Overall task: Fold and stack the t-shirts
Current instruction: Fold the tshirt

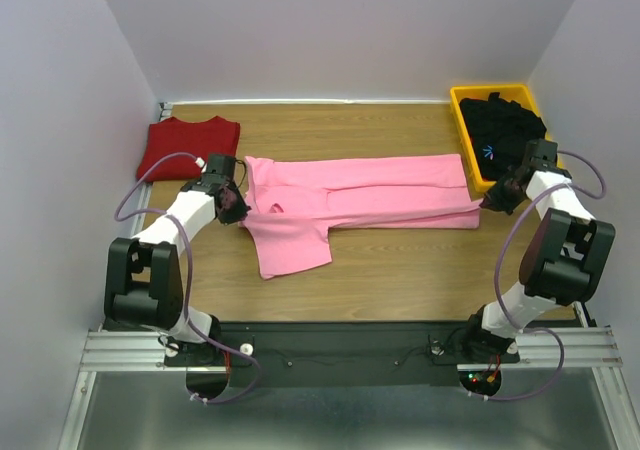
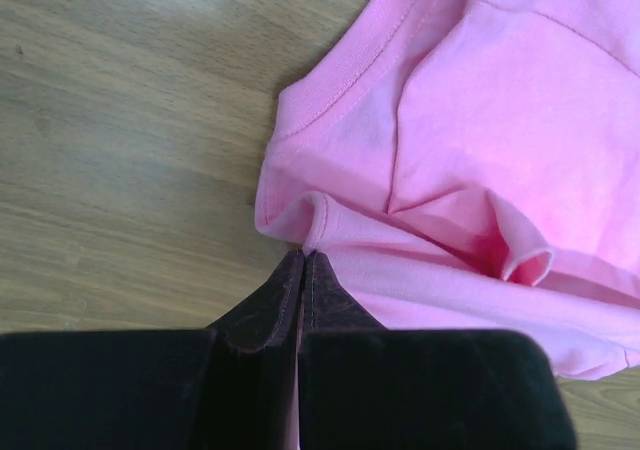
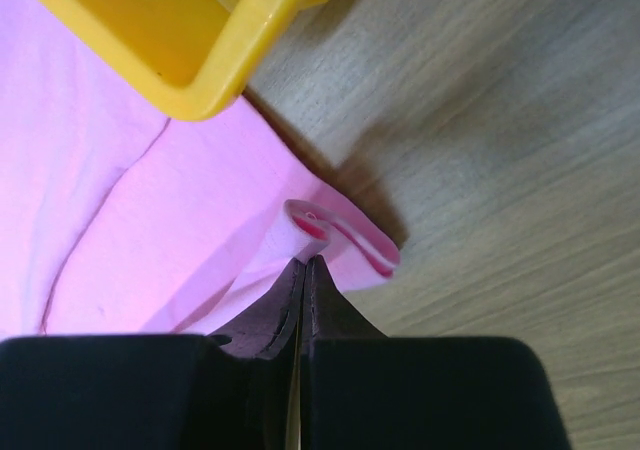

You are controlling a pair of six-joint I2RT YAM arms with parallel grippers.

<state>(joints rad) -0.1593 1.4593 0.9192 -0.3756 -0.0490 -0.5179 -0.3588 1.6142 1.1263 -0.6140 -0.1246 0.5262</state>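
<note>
Your overhead view shows a light pink cotton t-shirt (image 1: 360,195) stretched left to right across the middle of the wooden tabletop (image 1: 400,280). A folded dark red t-shirt (image 1: 190,145) lies at the far left corner. At the far right corner, a yellow plastic bin (image 1: 458,120) holds a crumpled black t-shirt (image 1: 500,125) with a small blue mark. Your wrist views reveal the grips: your left claw (image 2: 303,255) pinches a pink fold beside the collar, and your right claw (image 3: 303,262) pinches the rolled hem corner near the bin.
</note>
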